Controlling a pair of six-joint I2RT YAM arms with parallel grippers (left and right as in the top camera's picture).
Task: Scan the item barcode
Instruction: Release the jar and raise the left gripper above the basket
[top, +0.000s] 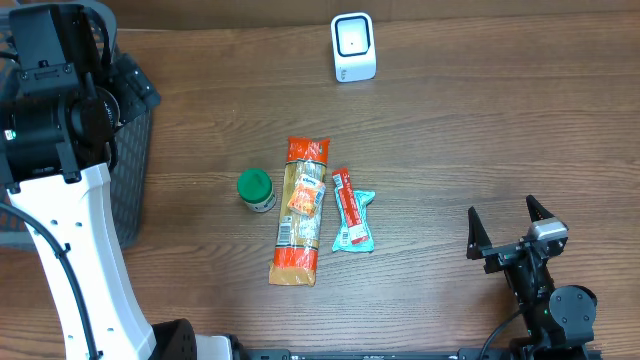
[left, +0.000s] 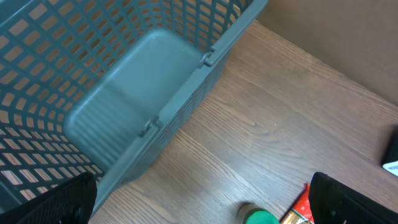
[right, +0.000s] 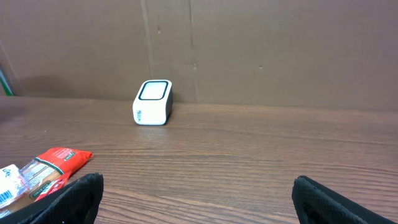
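lying at the middle of the worktop, the long orange-ended packet (top: 300, 210) has a teal snack packet (top: 353, 212) just beside its right and a green-lidded jar (top: 256, 189) just beside its left. the white barcode scanner (top: 353, 47) stands near the far edge. the right gripper (top: 503, 212), near the front right corner, has fingers spread, empty. the left gripper (left: 202, 180), by the grey mesh basket (top: 135, 170), is likewise spread.
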